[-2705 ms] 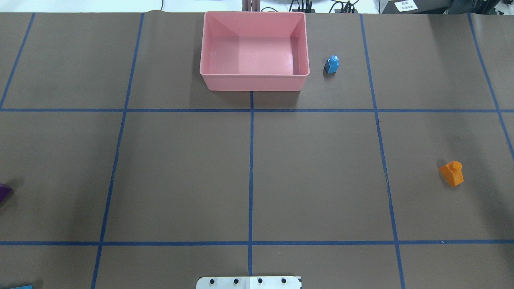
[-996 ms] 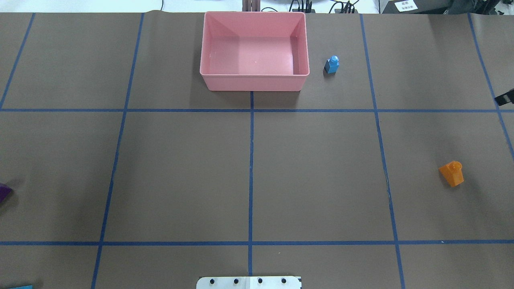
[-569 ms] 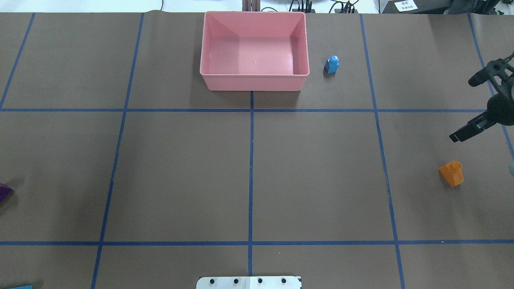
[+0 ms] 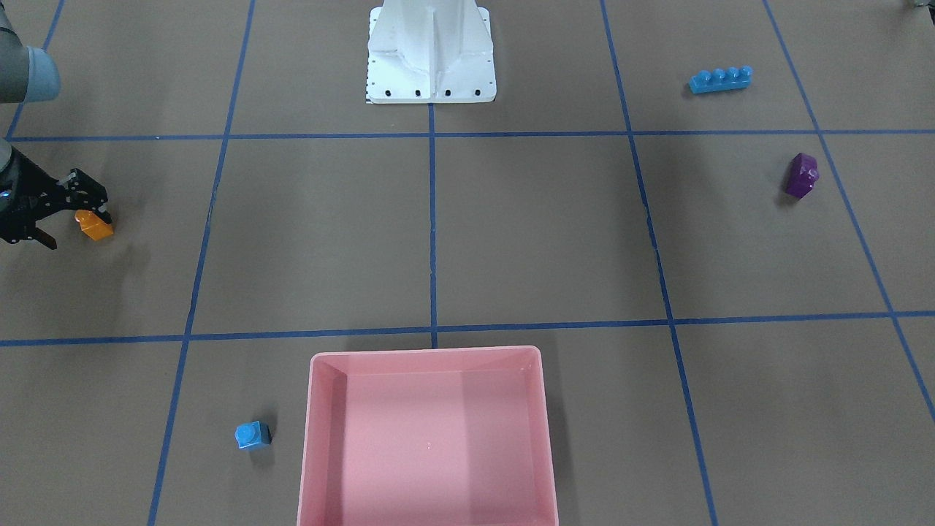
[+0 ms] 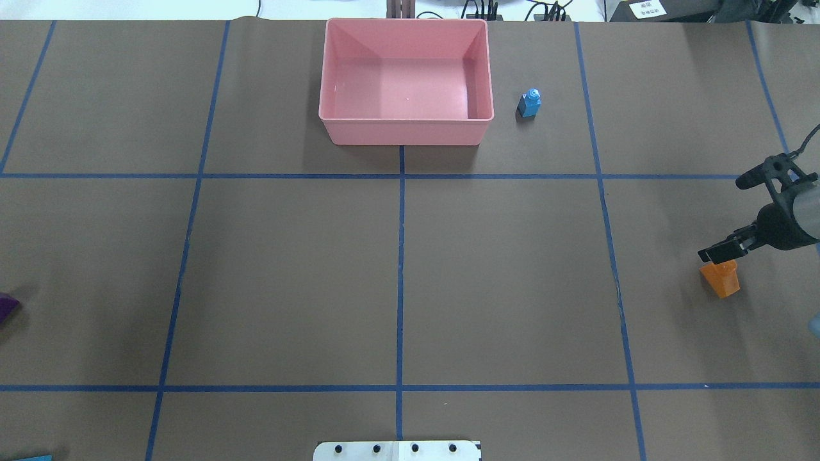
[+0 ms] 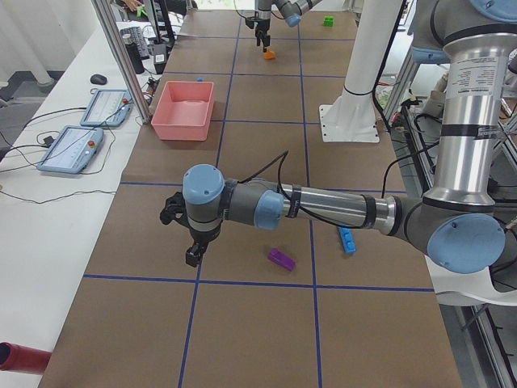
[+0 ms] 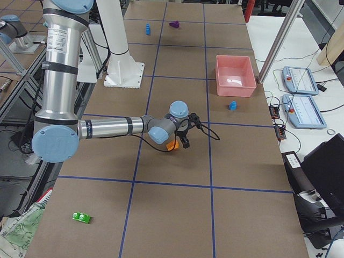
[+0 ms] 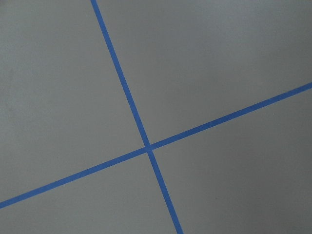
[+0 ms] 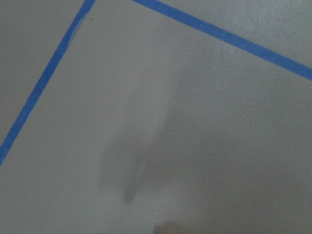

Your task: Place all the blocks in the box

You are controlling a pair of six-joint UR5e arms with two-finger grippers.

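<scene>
Spread right end effector (image 4: 77, 228) at orange block (image 5: 721, 282) on counter (image 5: 512, 288). Left end effector (image 6: 182, 239) near purple block (image 6: 282, 259), open. Pink box (image 5: 406, 131) well apart.

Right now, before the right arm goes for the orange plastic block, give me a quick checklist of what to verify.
1. Right fingers open: ok.
2. Orange studded plastic block centred between the fingers: cannot tell; it shows beside one finger.
3. Fingers lowered to block height: nearly, they are close to its top.
4. Shallow pink plastic box has room: ok, it is empty.
5. Left arm away from that route: ok, it is at the table's other end.
6. Tiny blue one-stud block apart from the box: ok.
</scene>
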